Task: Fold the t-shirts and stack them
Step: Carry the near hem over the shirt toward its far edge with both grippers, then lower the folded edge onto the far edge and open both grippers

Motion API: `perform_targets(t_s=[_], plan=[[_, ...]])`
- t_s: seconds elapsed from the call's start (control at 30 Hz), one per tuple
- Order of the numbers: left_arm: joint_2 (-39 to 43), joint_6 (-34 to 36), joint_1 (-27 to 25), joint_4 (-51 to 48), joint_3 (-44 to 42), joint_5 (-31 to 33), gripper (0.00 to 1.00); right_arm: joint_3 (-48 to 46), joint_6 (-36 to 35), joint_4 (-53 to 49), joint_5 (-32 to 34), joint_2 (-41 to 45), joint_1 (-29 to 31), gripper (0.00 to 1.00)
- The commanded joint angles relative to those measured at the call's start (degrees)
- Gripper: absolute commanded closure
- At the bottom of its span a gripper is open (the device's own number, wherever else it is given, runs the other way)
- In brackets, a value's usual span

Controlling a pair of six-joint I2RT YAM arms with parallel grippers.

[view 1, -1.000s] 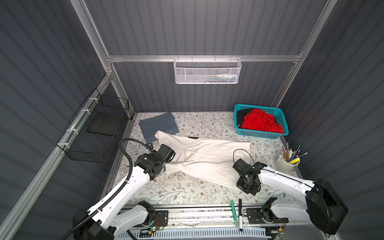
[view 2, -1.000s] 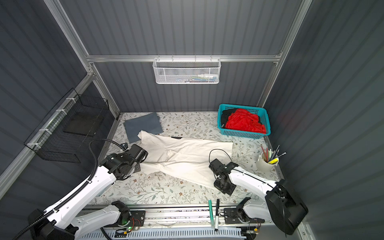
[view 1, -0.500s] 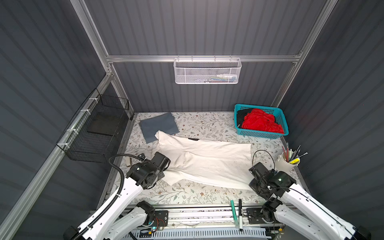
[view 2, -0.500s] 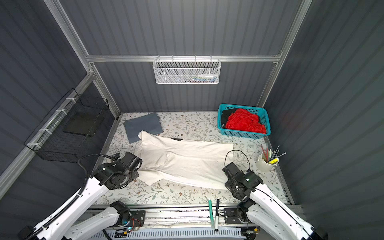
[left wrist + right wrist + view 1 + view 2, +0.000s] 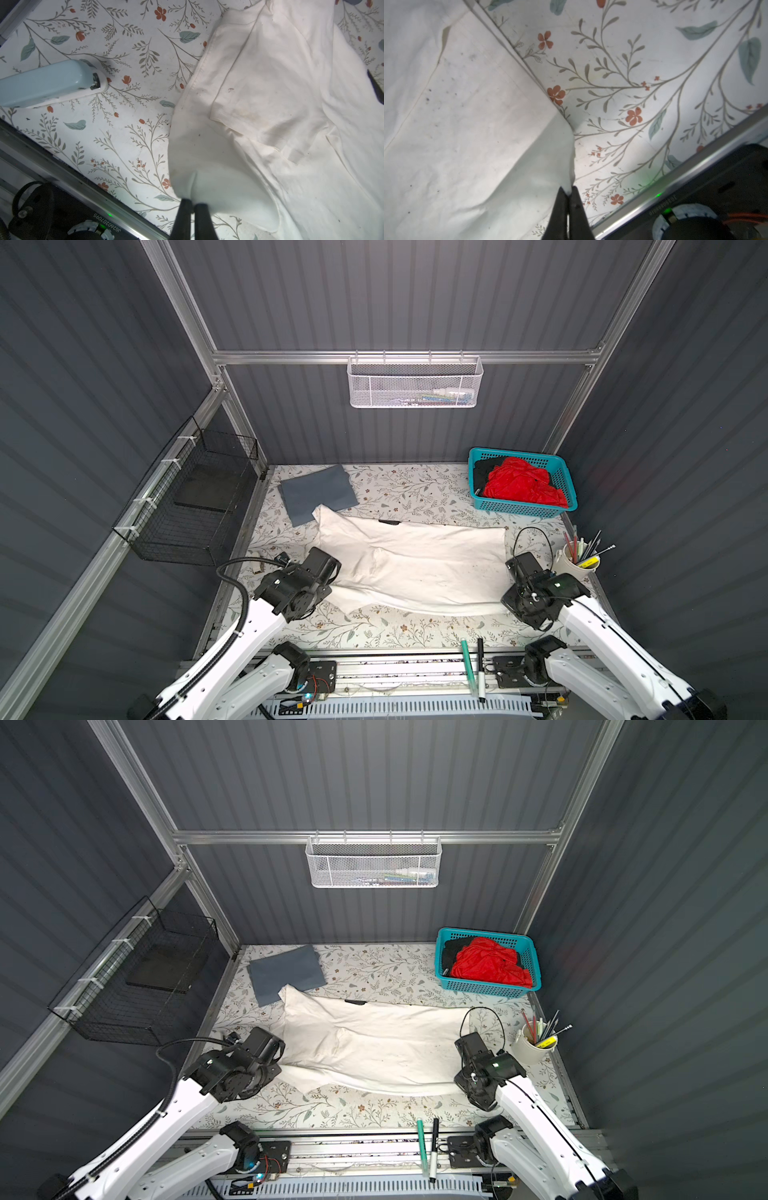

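- In both top views the white shirt [image 5: 419, 568] lies spread across the middle of the table [image 5: 415, 489], its long side running from 9 to 3 o'clock.
- The grey shirt [image 5: 318, 493] lies folded at 11 o'clock. A corner of the white shirt touches its near edge.
- The red shirt [image 5: 519, 487] is bunched in the basket [image 5: 563, 506] at 1 o'clock, with the black shirt [image 5: 484, 472] tucked in on its 9 o'clock side (only a dark strip shows).
- The left gripper [image 5: 328, 592] sits at the white shirt's 8 o'clock edge and the right gripper [image 5: 508, 600] at its 4 o'clock corner. A cup [image 5: 579, 566] of pens stands near the right gripper, at 3 o'clock on the table.
- Left wrist view: the left gripper [image 5: 192, 204] is pinched tight on a fold of the white shirt [image 5: 270, 124], which rises off the table there. A pale-blue stapler [image 5: 47, 83] lies well apart from the cloth.
- Right wrist view: the right gripper [image 5: 569, 194] is clamped on the hem corner of the white shirt [image 5: 467, 124], raised off the table. Small dark specks dot the cloth.
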State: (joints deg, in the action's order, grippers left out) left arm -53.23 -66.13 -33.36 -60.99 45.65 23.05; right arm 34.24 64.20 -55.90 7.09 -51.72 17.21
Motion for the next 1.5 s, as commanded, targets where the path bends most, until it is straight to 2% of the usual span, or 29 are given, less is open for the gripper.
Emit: perform_targets(t_s=[0.0,0.3,0.57,0.83,1.17,1.2,1.27,1.3,1.33,1.37,1.47], plan=[[-4.8,4.0,0.3,8.0,2.7,2.3,1.00,3.2,-7.1,6.9,-1.1,-4.4,-3.5,1.00],[-16.4,10.4,1.7,11.8,11.6,11.7,1.00,9.0,-16.5,14.8,-5.8,-17.5,-12.4,1.00],[-22.1,16.3,9.0,19.6,13.4,9.7,1.00,13.9,-20.5,17.3,-5.7,-23.5,-15.9,1.00],[-29.4,22.2,12.4,25.7,16.8,7.7,1.00,16.8,-22.4,21.0,-7.1,-29.3,-17.2,1.00],[-38.5,25.6,15.3,30.7,19.3,5.9,1.00,21.5,-25.3,21.9,-4.1,-34.1,-17.2,0.99],[-39.1,26.5,15.6,31.6,19.7,5.7,0.97,21.9,-25.6,21.9,-4.1,-34.2,-17.2,0.92],[-40.7,31.2,16.1,34.3,20.8,3.8,0.84,22.3,-26.0,21.6,-4.3,-33.9,-17.2,0.91],[-41.4,32.9,16.1,34.4,21.7,3.1,0.78,22.2,-26.0,21.6,-4.2,-33.4,-17.2,0.87],[-42.1,34.6,16.1,33.6,23.0,2.2,0.67,22.0,-26.0,21.5,-4.1,-32.4,-17.1,0.80],[-42.3,36.3,16.1,32.5,24.0,0.8,0.62,21.8,-25.9,21.2,-4.2,-31.4,-17.0,0.68],[-40.3,37.0,16.1,31.0,22.6,-4.0,0.57,20.5,-25.6,20.4,-4.3,-28.1,-16.2,0.56]])
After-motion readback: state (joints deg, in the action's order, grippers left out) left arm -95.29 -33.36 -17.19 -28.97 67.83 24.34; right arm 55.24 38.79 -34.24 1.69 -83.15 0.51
